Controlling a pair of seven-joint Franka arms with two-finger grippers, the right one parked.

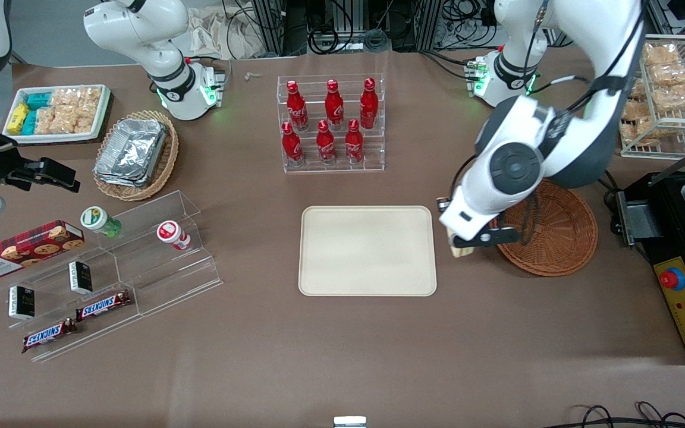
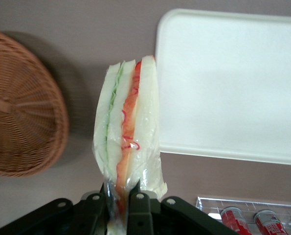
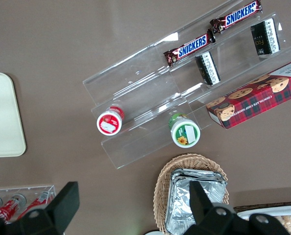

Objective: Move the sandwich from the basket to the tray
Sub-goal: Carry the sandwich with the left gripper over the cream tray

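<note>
Plastic-wrapped and pale, the sandwich [image 2: 128, 142] hangs clamped between the black fingers [image 2: 140, 208] of the gripper [image 1: 460, 245], pinched at one end so its red and green filling edge stays visible and the wedge juts clear. It is held above the bare brown surface [image 1: 342, 345], between the woven basket [image 1: 556, 238] and the cream tray [image 1: 368, 250], just beside the tray's near edge. The basket looks empty, so the lift seems done; carrying the sandwich over the tray's low rim is likely the remaining step.
</note>
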